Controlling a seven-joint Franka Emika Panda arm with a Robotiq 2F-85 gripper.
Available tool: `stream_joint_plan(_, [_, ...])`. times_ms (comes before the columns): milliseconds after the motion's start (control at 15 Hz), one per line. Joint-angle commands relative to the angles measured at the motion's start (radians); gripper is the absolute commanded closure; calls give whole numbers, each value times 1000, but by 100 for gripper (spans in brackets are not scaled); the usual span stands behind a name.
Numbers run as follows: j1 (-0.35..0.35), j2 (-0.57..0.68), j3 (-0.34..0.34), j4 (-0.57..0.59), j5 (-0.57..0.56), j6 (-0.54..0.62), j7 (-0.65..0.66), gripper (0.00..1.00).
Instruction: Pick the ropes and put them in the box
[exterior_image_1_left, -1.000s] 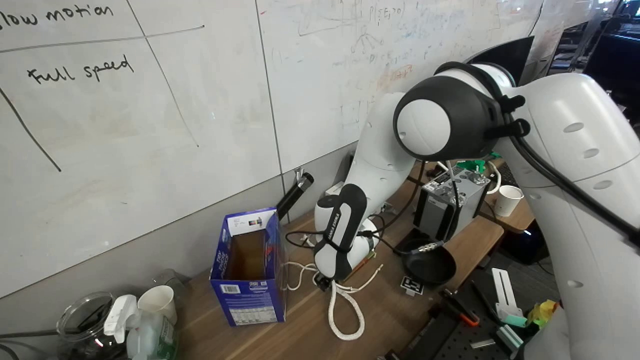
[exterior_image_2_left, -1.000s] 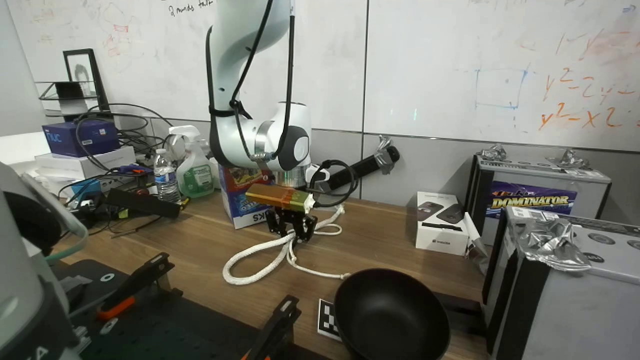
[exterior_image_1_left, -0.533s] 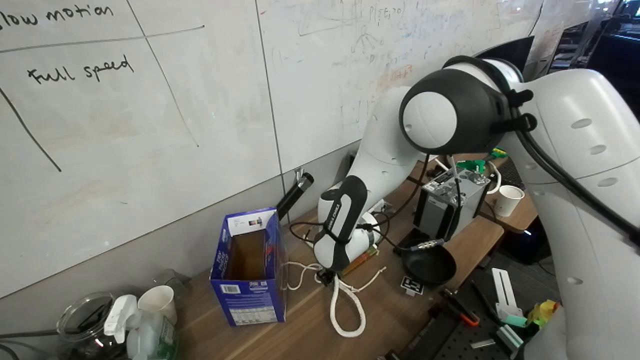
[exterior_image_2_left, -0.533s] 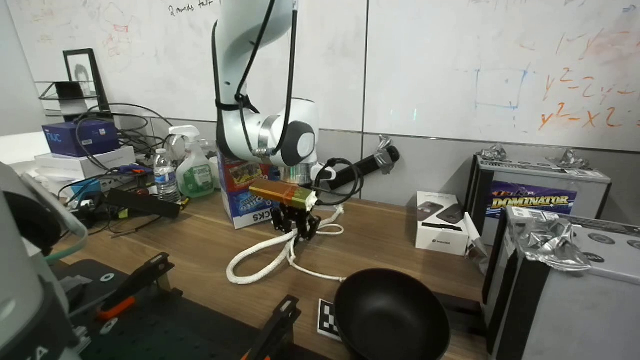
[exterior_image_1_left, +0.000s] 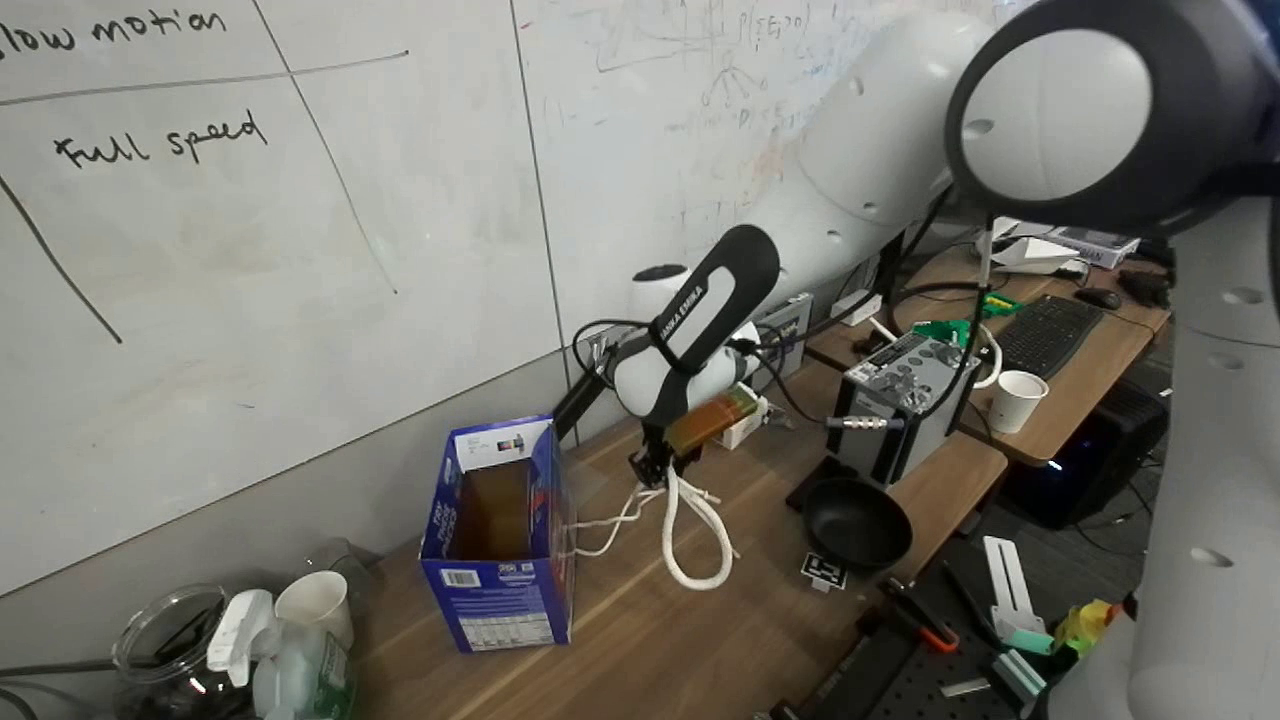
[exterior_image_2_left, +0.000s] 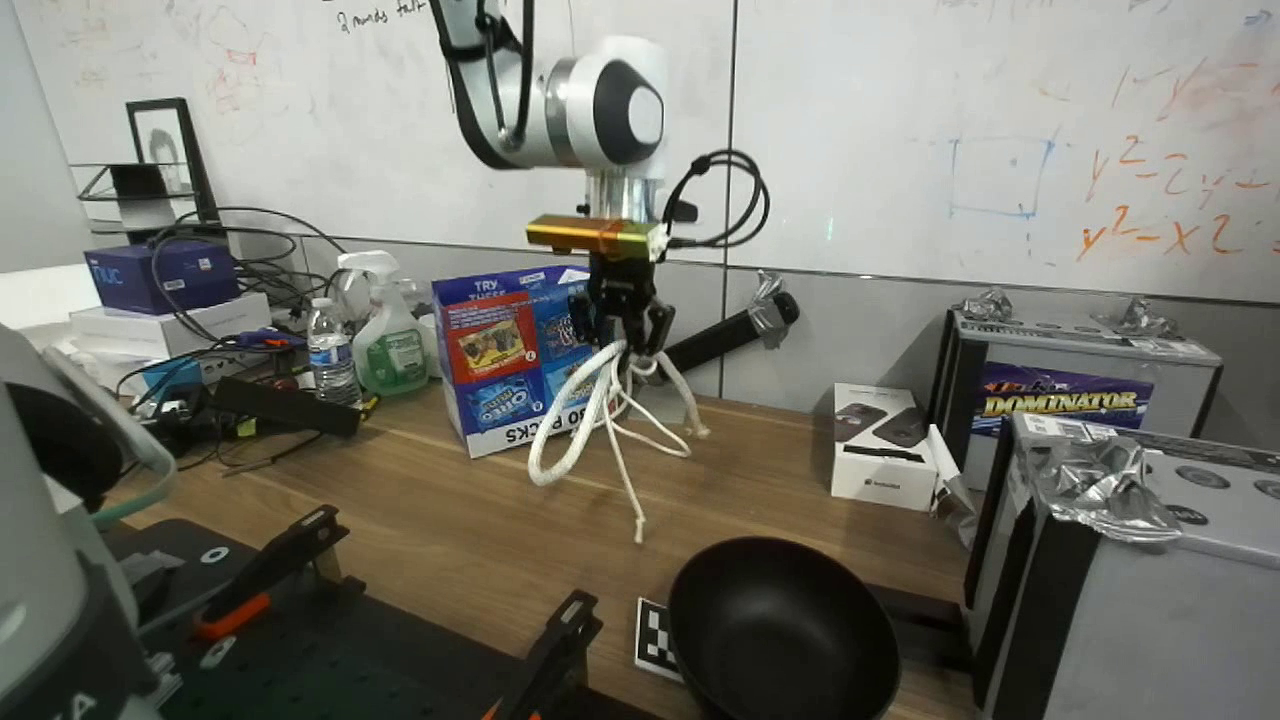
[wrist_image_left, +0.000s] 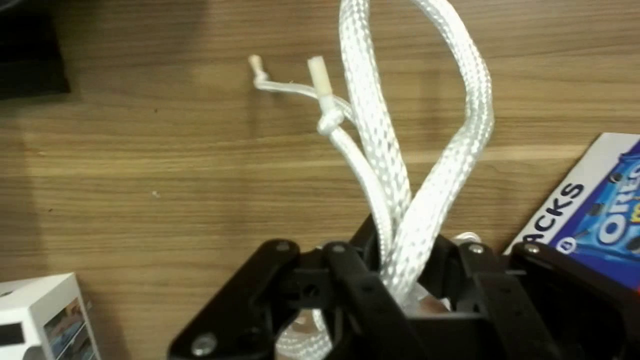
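Observation:
The white rope (exterior_image_1_left: 700, 583) hangs from my gripper (exterior_image_1_left: 664, 472) in both exterior views; it also shows in an exterior view as a loop with loose ends (exterior_image_2_left: 548, 474). My gripper (exterior_image_2_left: 622, 343) is shut on the rope, above the table. In the wrist view the rope (wrist_image_left: 372, 115) passes between the fingertips (wrist_image_left: 395, 245), with more strands below. I cannot tell whether it is one rope or more. The blue snack box (exterior_image_1_left: 505, 605) stands open-topped beside the gripper; its printed side (exterior_image_2_left: 495, 350) is partly behind the gripper. It also shows in the wrist view (wrist_image_left: 600, 215).
A black pan (exterior_image_2_left: 785, 630) lies near the table's front. A white box (exterior_image_2_left: 882, 460) and batteries (exterior_image_2_left: 1110, 590) stand at one side. A spray bottle (exterior_image_2_left: 392, 350) and paper cup (exterior_image_1_left: 315, 605) stand beyond the box. A black bar (exterior_image_2_left: 715, 340) leans at the wall.
My gripper has risen with the rope, towards the whiteboard side. The rope's loop and an end that lay on the table now hang in the air. The box has not moved.

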Motion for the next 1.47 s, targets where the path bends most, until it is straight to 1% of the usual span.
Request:
stream_joint_plan(0, [25,-159,-11,59,-8,-201,-9,89])
stream_joint_plan(267, [54,-236,-2,228,-38,-410,19,89])
stream_joint_plan(533, [96,-219,23,468,-69,-593,43,89])
stream_joint_plan(733, [143,-163,51,638,-118,-686,71,89])
stream_joint_plan(1000, [204,-95,72,829,-189,-801,110,89])
stream_joint_plan(1400, [285,-25,75,1034,-267,-934,144,89])
